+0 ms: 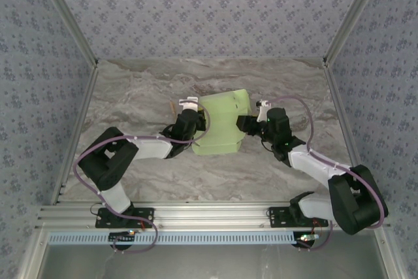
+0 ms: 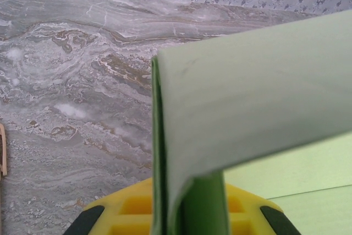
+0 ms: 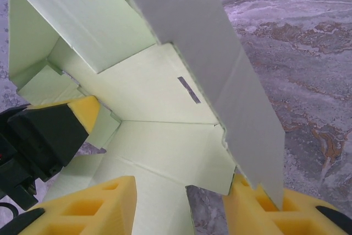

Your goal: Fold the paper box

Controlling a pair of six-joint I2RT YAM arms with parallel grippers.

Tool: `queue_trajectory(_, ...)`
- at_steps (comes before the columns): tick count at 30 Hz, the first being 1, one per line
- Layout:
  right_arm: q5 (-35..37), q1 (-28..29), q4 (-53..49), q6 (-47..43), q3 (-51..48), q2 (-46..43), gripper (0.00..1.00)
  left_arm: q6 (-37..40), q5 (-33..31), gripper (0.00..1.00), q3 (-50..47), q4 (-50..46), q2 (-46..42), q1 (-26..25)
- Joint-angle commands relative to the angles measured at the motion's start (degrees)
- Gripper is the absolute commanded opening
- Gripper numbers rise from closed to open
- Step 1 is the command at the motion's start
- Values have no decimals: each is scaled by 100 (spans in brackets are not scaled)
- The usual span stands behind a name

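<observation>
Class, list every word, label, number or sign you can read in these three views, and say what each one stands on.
None: no readable text in any view.
The pale green card paper box is blank; the short dark mark on it is no lettering.
The blue-grey wallpaper bears only flower motifs.
The grey marbled tabletop shows only veining.

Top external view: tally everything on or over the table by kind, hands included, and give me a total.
paper box, pale green: 1
tan stick: 1
hands: 2, the left hand and the right hand, one at each side of the box
Total: 4
</observation>
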Motion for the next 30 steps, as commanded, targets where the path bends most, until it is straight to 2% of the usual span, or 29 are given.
queue_trajectory(1,-265,-31,304,-224,209,-211,49,197,190,2,106,-191,113,-75)
queue_trajectory(8,-811,-105,836,-141,-18,-291,51,197,169,2,106,-200,121,-74)
queue_trajectory(12,-815,-117,930,-171,-52,-297,48,199,172,2,106,-198,135,-73)
queue_trajectory(13,-626,-114,788,-171,-28,-337,47,194,168,2,106,-200,123,-71)
queue_trajectory(15,168,-109,-147,-133,227,-429,45,190,157,2,111,-215,121,-75)
queue_trajectory(16,671,-116,-813,-75,402,-457,46,190,152,2,119,-226,108,-69)
queue_trajectory(18,1147,-125,-1365,15,467,-559,51,182,152,2,132,-260,88,-73)
queue_trajectory(23,1340,13,-1873,167,336,-950,60,190,101,2,132,-316,34,-75)
queue_trajectory(26,1390,295,-2053,116,368,-1147,61,184,97,2,131,-328,29,-77)
queue_trajectory(30,1946,820,-2612,92,684,-1110,61,173,97,2,129,-331,30,-75)
